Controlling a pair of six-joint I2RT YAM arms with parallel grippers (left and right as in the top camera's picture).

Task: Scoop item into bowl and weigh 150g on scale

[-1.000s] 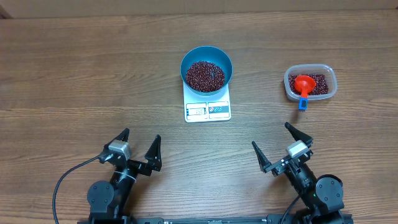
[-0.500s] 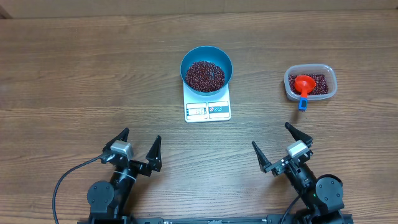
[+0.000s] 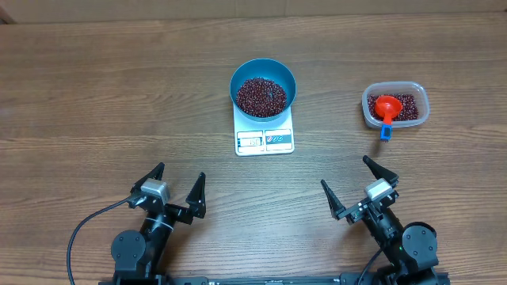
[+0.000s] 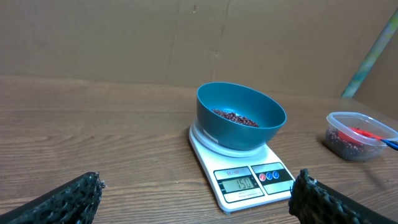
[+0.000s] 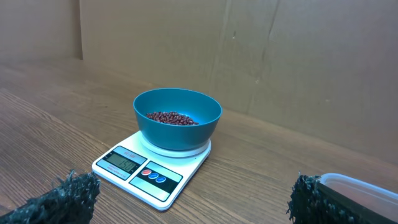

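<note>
A: Entry, item. Beans point(image 3: 262, 95) are small, dark red-brown, oval, heaped loosely in the bottom of the blue bowl point(image 4: 236, 134). The heap covers the floor of the bowl and sits well below the rim.

B: Bowl position?

A: Upright on the platform of the white scale point(image 3: 265, 140), near the middle of the wooden table point(image 3: 95, 95). The bowl is about as wide as the scale. From the left wrist view the display point(image 4: 242, 183) appears to read 150, with the blue-marked buttons beside it.

B: Any beans elsewhere?

A: Yes, more lie in the clear tub point(image 3: 418, 99), well to the right of the scale. The orange-red scoop point(image 3: 387, 105) rests among them, and its blue handle end sticks out over the tub's near rim.

B: Grippers?

A: Left gripper point(image 3: 181, 171): jaws spread fully wide, nothing between them, touching nothing, near the table's front edge and well apart from the scale. Right gripper point(image 3: 343, 169): the same, spread wide and empty, clear of the tub and the scoop.
</note>
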